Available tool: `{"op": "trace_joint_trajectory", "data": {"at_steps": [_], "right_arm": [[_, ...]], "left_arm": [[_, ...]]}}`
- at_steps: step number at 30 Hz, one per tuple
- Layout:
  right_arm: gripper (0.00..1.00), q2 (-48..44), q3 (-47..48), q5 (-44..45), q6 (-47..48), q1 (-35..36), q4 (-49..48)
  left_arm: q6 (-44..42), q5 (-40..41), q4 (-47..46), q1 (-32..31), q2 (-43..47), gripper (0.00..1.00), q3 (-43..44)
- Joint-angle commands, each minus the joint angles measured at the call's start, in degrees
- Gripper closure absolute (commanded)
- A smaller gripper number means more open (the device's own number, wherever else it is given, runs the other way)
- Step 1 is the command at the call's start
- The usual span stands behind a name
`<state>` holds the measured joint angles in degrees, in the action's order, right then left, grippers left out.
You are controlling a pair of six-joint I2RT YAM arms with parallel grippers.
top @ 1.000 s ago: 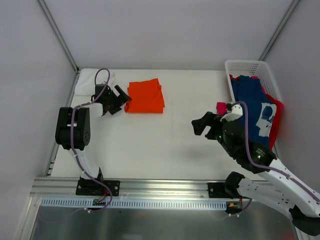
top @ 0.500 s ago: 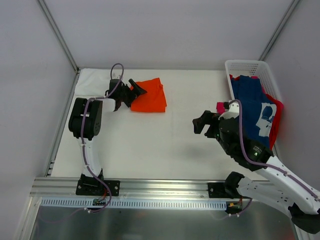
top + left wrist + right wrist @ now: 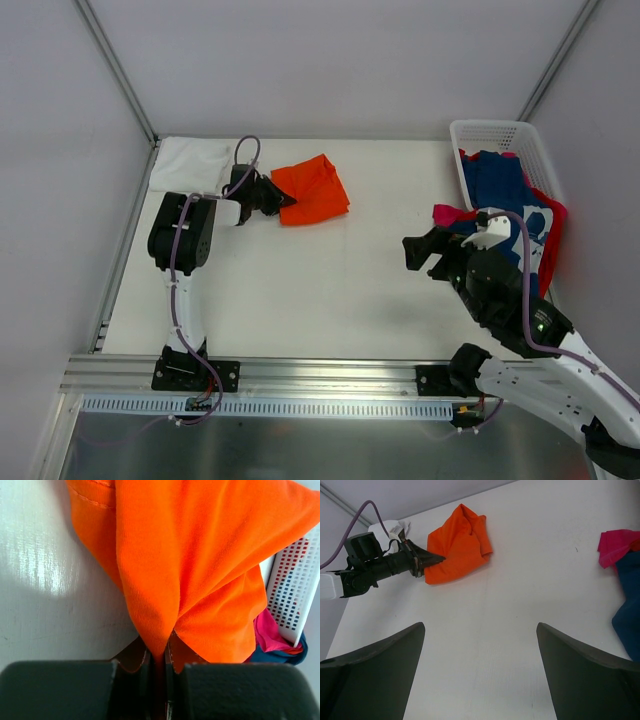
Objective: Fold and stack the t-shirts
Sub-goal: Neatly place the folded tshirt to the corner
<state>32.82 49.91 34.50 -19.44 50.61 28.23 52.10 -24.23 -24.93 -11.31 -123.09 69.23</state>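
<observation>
Dragged by the left gripper (image 3: pixel 284 199), the orange t-shirt (image 3: pixel 316 188) has slid and turned on the table since a second ago, and the white t-shirt (image 3: pixel 189 160) behind that gripper is now uncovered. The left fingers are clamped together on a pinched corner of the orange cloth, which fans out bunched and creased ahead of the fingertips and lies on the surface.

The right gripper (image 3: pixel 424 250) has drifted a little towards the basket (image 3: pixel 497 128). Its fingers (image 3: pixel 372 667) are spread wide apart with nothing between them, above bare table. The pink-red t-shirt (image 3: pixel 454 213) spills onto the table just beside those fingers, and the navy t-shirt (image 3: pixel 503 187) with white print lies heaped in the basket beyond.

The table (image 3: pixel 330 290) is white and matt, with faint scuffs and a soft sheen near the left fingers. Pale grey panels wall it in, joined by slanting metal posts at the far corners. A ribbed metal rail (image 3: pixel 320 374) runs along the near edge.
</observation>
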Motion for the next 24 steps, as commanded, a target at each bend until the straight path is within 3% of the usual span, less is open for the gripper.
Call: {"op": "trace_joint_trajectory", "data": {"at_steps": [1, 13, 14, 24], "right_arm": [[0.01, -0.6, 0.4, 0.5, -0.5, 0.2, 0.8], [0.0, -3.5, -3.1, -0.8, -1.9, 0.2, -0.1], [0.0, -4.7, -3.8, -0.8, -1.8, 0.2, -0.3], [0.01, -9.8, -6.9, -1.0, -1.7, 0.2, -1.2]], "left_arm": [[-5.6, 2.3, 8.8, -0.3, 2.5, 1.0, -0.1], [-27.1, 4.1, 33.1, 4.2, 4.0, 1.0, 23.8], [-30.0, 5.1, 38.1, 5.4, 2.9, 1.0, 30.5], [-39.3, 9.8, 45.8, 11.0, -0.9, 1.0, 40.5]]}}
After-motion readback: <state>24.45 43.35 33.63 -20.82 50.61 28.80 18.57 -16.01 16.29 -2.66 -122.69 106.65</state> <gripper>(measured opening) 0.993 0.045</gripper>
